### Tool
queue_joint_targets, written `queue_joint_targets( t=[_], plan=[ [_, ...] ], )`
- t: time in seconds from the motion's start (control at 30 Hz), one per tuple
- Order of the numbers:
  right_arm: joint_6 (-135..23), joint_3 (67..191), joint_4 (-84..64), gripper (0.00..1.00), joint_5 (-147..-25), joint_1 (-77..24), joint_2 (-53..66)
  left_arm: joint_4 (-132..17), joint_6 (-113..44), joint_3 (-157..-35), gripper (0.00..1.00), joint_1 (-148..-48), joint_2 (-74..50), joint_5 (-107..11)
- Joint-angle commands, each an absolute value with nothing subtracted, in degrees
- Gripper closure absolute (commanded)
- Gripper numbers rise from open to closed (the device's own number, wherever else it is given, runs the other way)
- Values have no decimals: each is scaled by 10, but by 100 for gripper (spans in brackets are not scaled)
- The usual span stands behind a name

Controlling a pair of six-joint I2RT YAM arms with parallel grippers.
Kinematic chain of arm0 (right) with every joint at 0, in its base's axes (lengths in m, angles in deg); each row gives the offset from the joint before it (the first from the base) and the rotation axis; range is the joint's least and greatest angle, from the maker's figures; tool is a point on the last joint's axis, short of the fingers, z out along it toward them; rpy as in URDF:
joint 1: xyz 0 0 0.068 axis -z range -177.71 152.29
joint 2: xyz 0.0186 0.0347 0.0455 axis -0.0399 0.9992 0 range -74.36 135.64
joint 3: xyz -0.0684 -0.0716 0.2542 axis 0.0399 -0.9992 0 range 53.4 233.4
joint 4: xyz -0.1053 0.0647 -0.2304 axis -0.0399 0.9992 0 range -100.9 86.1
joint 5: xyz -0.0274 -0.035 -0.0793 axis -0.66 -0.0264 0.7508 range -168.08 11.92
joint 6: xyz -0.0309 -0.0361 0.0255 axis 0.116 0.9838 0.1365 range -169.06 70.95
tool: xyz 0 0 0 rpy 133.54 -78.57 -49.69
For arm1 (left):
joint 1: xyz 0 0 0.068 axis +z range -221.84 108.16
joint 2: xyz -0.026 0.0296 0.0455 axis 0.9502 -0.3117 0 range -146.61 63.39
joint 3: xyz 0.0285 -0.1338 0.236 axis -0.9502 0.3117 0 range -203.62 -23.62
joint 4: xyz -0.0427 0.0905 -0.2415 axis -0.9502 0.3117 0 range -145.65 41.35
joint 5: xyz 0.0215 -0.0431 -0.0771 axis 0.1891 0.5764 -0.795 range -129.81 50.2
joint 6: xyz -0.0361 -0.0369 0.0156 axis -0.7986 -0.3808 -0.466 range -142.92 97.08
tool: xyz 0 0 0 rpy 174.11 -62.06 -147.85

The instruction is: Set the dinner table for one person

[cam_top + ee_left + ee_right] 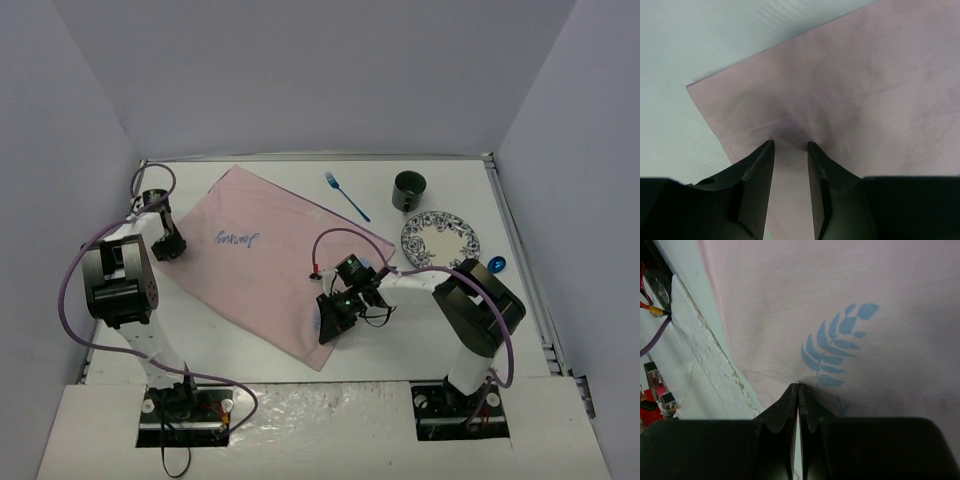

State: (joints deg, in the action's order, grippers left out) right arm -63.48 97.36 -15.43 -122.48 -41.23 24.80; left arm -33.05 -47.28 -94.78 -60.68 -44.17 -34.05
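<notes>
Both arms are down on the pink cloth (260,270), which lies skewed like a diamond across the worktop (240,338). That big white surface runs under the cloth and past it on every side.

The right end effector (798,386) is at the cloth's near corner, fingers pressed together with the hem nipped between the tips. Faint creases fan out from the bite, just beside a blue leaf print (837,347).

The left end effector (790,145) sits at the cloth's left corner, and its fingers stand a little apart. They straddle a small pucker of fabric just inside the hem, so it looks poised to pinch. From the wrist view I read it as not yet clamped.

Why these two corners? They are the two ends of the cloth's near-left edge. Holding both would let the arms drag and turn the whole sheet without bunching it. My guess is the cloth is meant as a placemat and is being squared up first.

The tableware waits off the cloth, which keeps it out of the way:
- A blue fork (347,196) lies just beyond the cloth's far-right edge.
- A dark mug (409,190) stands further along past the fork.
- A patterned plate (440,241) lies just off the cloth's right corner.
- A small blue object (497,265) lies beyond the plate, too small to identify.

The risk is that the left side closes on too little fabric and the corner slips when the pull starts.
</notes>
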Motion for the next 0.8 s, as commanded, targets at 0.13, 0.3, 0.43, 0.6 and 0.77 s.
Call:
queue_joint_targets(
  t=[0.13,0.3,0.43,0.6,0.77],
  plan=[
    [-694,900,-131,100,-1104,-420,224,-330,-478,-999,72,-592,-485,-329],
    [-708,908,-83,99,-1058,-432,188,-330,-481,-1005,73,-591,-498,-332],
    [-709,914,-81,99,-1057,-432,172,-334,-487,-1003,73,-591,-491,-338],
    [-706,954,-73,97,-1052,-432,138,-324,-494,-1008,71,-592,-463,-341],
    [-724,993,-65,89,-982,-414,67,-287,-502,-1034,60,-592,-414,-335]
  ],
)
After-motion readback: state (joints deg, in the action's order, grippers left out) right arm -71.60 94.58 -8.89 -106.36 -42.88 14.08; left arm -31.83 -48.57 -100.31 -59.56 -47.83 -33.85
